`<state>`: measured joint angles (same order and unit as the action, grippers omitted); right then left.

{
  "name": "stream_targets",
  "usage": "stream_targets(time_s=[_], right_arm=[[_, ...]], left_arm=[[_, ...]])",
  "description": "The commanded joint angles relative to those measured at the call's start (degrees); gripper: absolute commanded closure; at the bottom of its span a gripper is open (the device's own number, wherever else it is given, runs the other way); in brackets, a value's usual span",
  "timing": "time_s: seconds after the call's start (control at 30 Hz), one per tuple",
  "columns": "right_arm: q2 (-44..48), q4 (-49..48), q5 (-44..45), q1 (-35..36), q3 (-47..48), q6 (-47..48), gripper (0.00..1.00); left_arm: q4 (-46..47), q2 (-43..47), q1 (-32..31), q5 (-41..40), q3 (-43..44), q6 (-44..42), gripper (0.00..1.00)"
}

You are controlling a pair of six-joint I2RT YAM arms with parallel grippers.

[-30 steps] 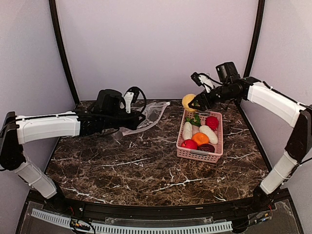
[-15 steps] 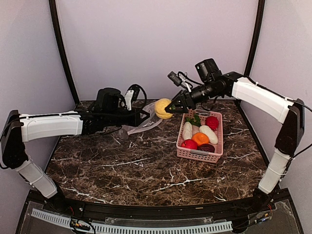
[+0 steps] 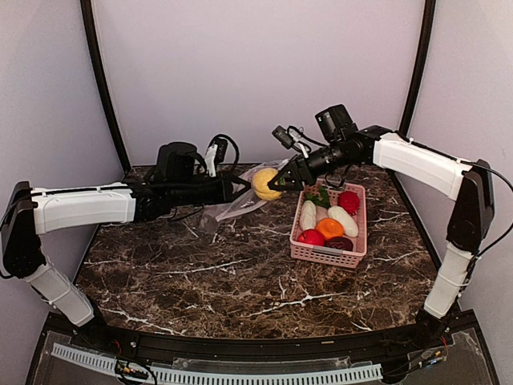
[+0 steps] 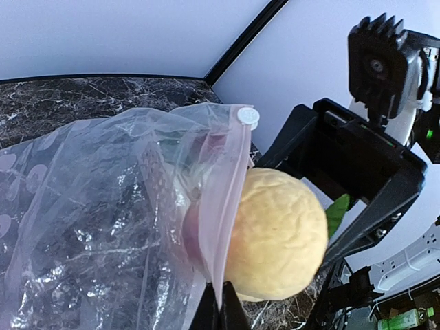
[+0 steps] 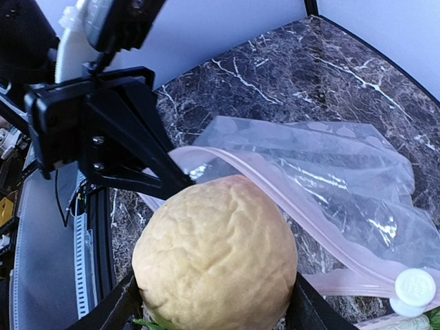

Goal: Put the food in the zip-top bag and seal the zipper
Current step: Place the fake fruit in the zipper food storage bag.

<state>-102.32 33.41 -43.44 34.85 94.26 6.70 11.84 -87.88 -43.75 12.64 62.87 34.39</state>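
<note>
My right gripper grips a yellow fruit of the food, holding it above the table against the mouth of the zip-top bag. My left gripper is shut on the bag's zipper and holds that edge up. In the left wrist view the yellow fruit touches the strip's right side. In the right wrist view the fruit fills my right gripper, with the zipper running just behind it. I cannot tell whether the fruit is inside the mouth.
A pink slotted basket stands right of the bag. It holds red apples, an orange, white oblong pieces, a dark red piece and a green leafy piece. The tent wall runs close behind.
My right gripper has carried the yellow fruit left, from above the basket's far end to the bag's mouth. My left gripper has raised the bag's edge and pushed it right toward the fruit.
</note>
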Motion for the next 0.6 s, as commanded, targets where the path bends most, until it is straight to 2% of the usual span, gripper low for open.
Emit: stream_targets(time_s=[0.0, 0.57], right_arm=[[0.4, -2.7, 5.6, 0.3, -1.2, -1.1, 0.59], [-7.6, 3.7, 14.0, 0.9, 8.1, -6.7, 0.57]], left_arm=[[3.2, 3.4, -0.6, 0.2, 1.7, 3.3, 0.99], [3.9, -2.8, -3.0, 0.2, 4.8, 5.0, 0.99]])
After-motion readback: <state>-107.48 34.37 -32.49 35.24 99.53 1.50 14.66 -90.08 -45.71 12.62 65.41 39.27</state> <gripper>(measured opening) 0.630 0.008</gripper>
